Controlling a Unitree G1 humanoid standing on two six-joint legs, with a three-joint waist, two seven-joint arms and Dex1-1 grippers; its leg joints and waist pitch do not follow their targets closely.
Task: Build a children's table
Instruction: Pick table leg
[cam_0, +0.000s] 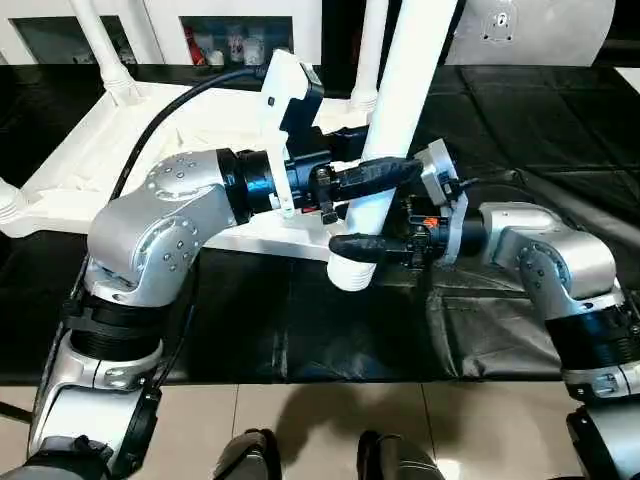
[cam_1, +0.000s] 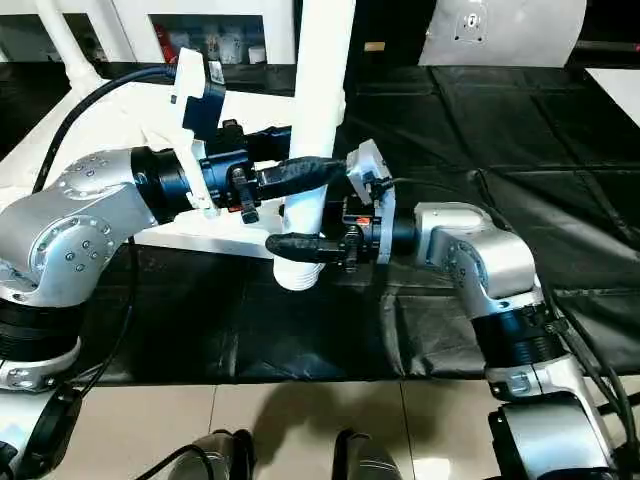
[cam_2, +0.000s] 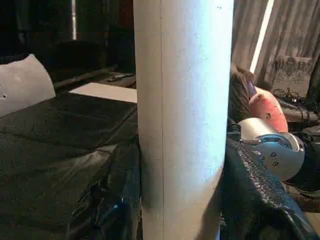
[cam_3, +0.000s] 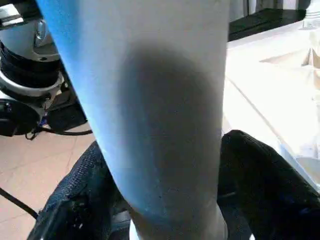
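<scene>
While the table top is lying upside down on the black mat, its rim facing up, both arms are meeting at one white leg just in front of its near edge. The left gripper is reaching in from the left, and the left wrist view is showing its black fingers sitting tight against either side of the leg, clamped on it. The right gripper is coming in from the right, lower down, near the ribbed end of the leg; its fingers are standing on both sides of the tube, but whether they are pressing on it or only bracketing it, I cannot tell. The leg is standing nearly upright, leaning slightly, with its ribbed lower end hanging just above the mat and not seated in any corner socket. Over on the top itself, other legs are already rising out of corner sockets: one at the far left and one at the far right corner, behind the grippers. At the back, a white cabinet is holding small items behind its glass, too small to make out
</scene>
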